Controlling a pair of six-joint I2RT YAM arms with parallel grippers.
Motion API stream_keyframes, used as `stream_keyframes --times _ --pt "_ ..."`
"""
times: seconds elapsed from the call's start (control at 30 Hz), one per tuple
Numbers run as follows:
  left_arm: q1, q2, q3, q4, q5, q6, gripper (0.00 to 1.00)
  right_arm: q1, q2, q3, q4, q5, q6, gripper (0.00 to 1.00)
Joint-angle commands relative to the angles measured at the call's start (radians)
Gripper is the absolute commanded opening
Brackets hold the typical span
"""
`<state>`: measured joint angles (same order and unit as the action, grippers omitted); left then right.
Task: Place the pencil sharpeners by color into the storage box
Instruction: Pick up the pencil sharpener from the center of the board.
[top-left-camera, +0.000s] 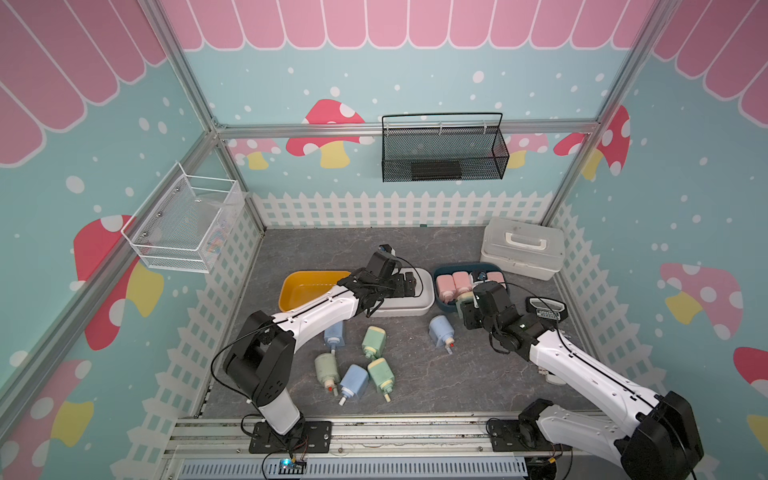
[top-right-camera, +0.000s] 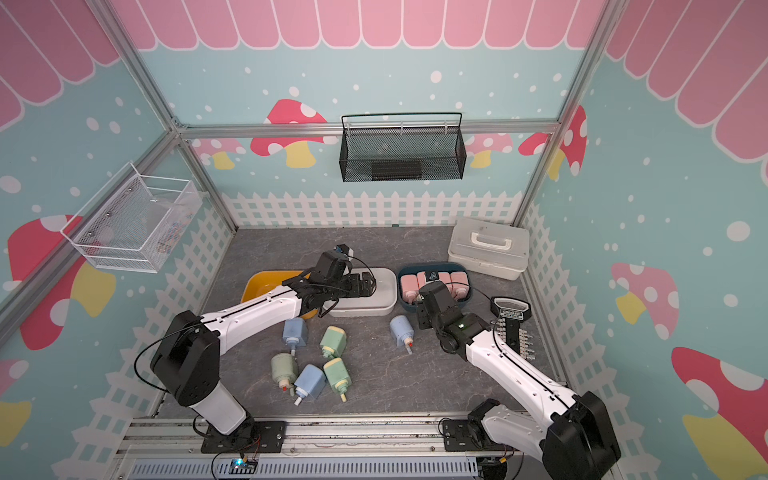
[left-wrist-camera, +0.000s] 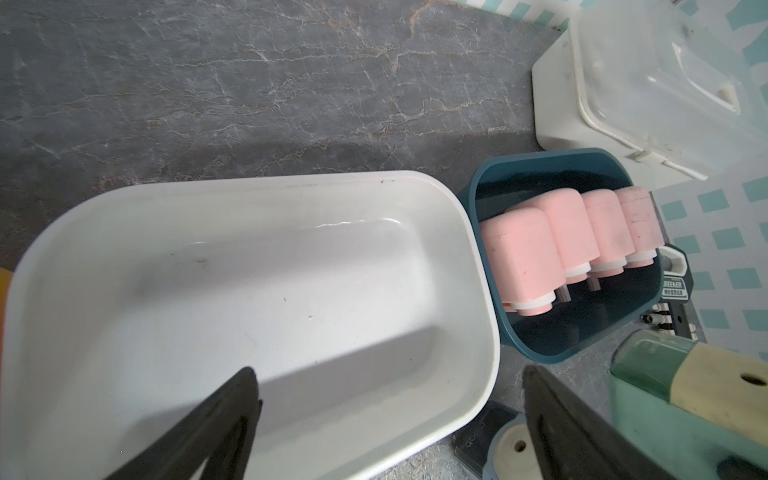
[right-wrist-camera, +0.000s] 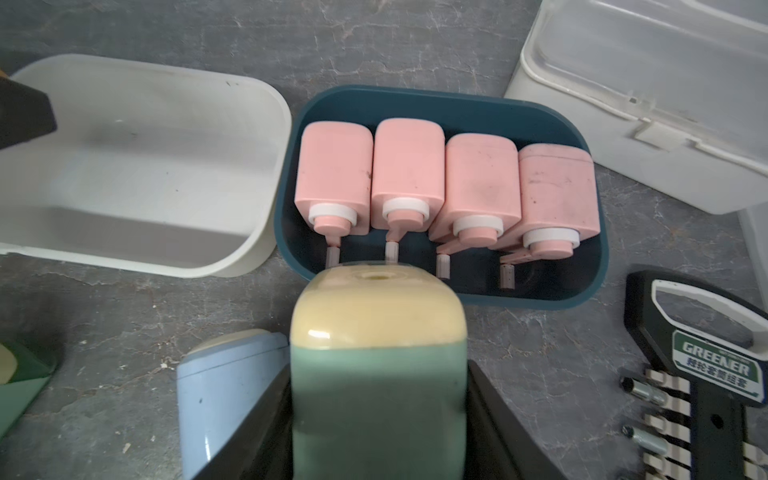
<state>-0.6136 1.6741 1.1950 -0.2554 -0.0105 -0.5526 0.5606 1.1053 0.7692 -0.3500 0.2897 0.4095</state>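
Green pencil sharpener (right-wrist-camera: 376, 374), cream cap, rounded body; gripped by right claw (right-wrist-camera: 378, 419)

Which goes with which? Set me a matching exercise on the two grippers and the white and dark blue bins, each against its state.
1 white bin
2 dark blue bin
3 left gripper
4 right gripper

A clamped on a green sharpener
B empty inside
C jaws wide apart
D holds four pink sharpeners

Pairs: 1-B, 2-D, 3-C, 4-A
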Motion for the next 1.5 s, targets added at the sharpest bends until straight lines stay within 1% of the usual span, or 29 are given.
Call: stream_keyframes --times 0.0,0.2,0.3,0.37,0.4,0.43,0.57,0.67,0.73,0.8,0.87,1.03,1.17,1.27,1.33,1.4,1.47 --pt "0.029 -0.043 -0.024 -0.013 0.001 -0.039 0.99 -0.005 -0.022 -0.017 0.135 -0.069 -0.034 0.00" --pt "0.096 -0.091 -0.065 -0.053 -0.045 -0.034 0.99 -0.007 -0.016 -0.003 0.168 -0.107 -0.056 0.00" --pt "0.150 -0.115 -0.087 -0.093 -0.081 -0.024 0.99 -0.005 -0.022 -0.004 0.200 -0.147 -0.060 0.00" --pt "0.193 -0.131 -0.102 -0.109 -0.093 -0.015 0.99 -0.005 -0.012 0.013 0.213 -0.205 -0.059 0.00" --pt "0.199 -0.139 -0.109 -0.111 -0.098 -0.011 0.99 -0.005 -0.001 0.025 0.211 -0.237 -0.053 0.00" --pt "0.237 -0.146 -0.117 -0.112 -0.098 -0.008 0.99 -0.005 0.018 0.048 0.206 -0.276 -0.037 0.00" --pt "0.301 -0.147 -0.133 -0.112 -0.074 0.002 0.99 -0.007 0.093 0.122 0.201 -0.368 0.029 0.00" --pt "0.333 -0.131 -0.132 -0.118 -0.007 -0.013 0.99 -0.005 0.155 0.166 0.194 -0.377 0.066 0.00" --pt "0.336 -0.116 -0.129 -0.117 0.036 -0.017 0.99 -0.005 0.202 0.195 0.191 -0.392 0.090 0.00" --pt "0.336 -0.111 -0.131 -0.119 0.049 -0.025 0.99 -0.002 0.248 0.235 0.169 -0.395 0.112 0.00" --pt "0.336 -0.108 -0.137 -0.119 0.047 -0.027 0.99 0.005 0.292 0.281 0.140 -0.382 0.123 0.00" --pt "0.336 -0.099 -0.148 -0.122 0.052 -0.030 0.99 0.028 0.383 0.375 0.078 -0.290 0.164 0.00" --pt "0.341 -0.067 -0.144 -0.127 0.062 -0.042 0.99 0.055 0.449 0.436 0.048 -0.228 0.174 0.00" --pt "0.340 -0.044 -0.134 -0.125 0.081 -0.046 0.99 0.080 0.506 0.505 -0.010 -0.147 0.192 0.00" --pt "0.340 -0.026 -0.123 -0.121 0.106 -0.051 0.99 0.098 0.551 0.560 -0.055 -0.072 0.195 0.00" --pt "0.341 -0.012 -0.115 -0.118 0.131 -0.059 0.99 0.116 0.596 0.602 -0.086 -0.008 0.173 0.00" --pt "0.339 0.000 -0.109 -0.111 0.153 -0.070 0.99 0.124 0.642 0.645 -0.114 0.026 0.174 0.00"
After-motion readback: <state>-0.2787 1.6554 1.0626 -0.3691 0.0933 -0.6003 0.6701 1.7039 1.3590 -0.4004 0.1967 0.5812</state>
